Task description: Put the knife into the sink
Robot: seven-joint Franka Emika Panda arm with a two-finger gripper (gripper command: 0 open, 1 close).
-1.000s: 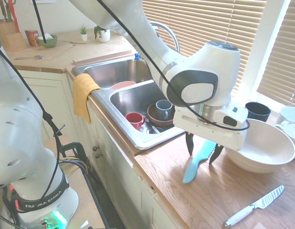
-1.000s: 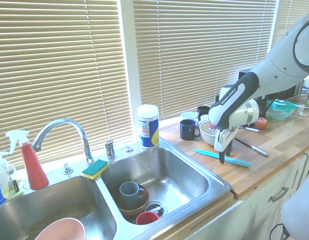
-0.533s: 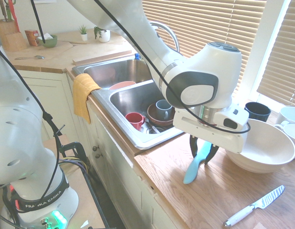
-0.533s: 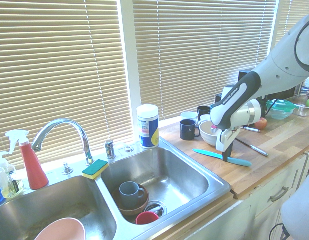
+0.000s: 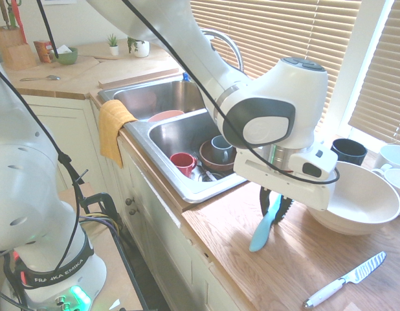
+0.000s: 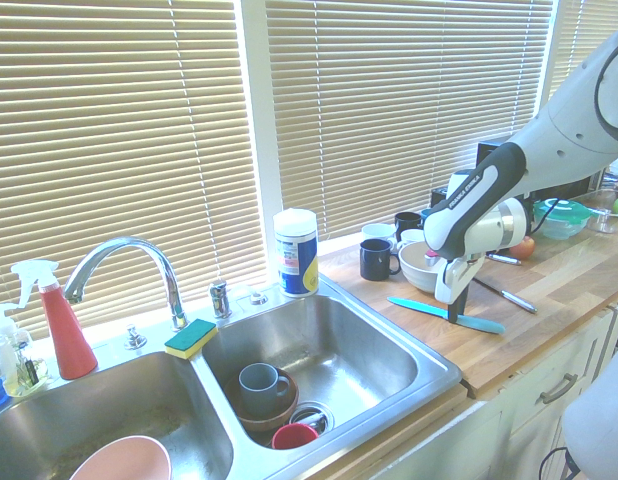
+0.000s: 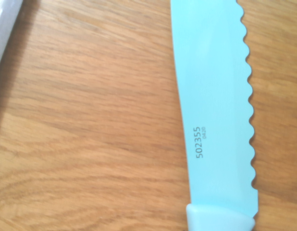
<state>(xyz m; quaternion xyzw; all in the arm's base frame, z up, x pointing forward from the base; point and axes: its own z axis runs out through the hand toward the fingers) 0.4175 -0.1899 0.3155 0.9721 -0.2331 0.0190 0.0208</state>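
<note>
The teal knife (image 5: 262, 228) lies on the wooden counter to the right of the sink (image 5: 162, 154), its handle pointing toward the counter's front edge. My gripper (image 5: 275, 208) reaches straight down over it and is shut on the knife about where the handle meets the blade. From the other side, the knife (image 6: 476, 322) rests a short way from the sink's rim (image 6: 431, 374), with the gripper (image 6: 452, 314) pinching it. Close up, the serrated blade (image 7: 216, 96) shows flat over the wood grain.
A big white bowl (image 5: 356, 201) stands just behind the gripper, and a white-handled steel knife (image 5: 345, 278) lies at the front right. The near basin holds a grey mug (image 5: 221, 148), a red cup (image 5: 182, 162) and a brown bowl. A yellow towel (image 5: 112, 126) hangs over the sink's front.
The fingers, spread either side of the knife a second ago, have closed onto it. The knife has shifted slightly on the counter.
</note>
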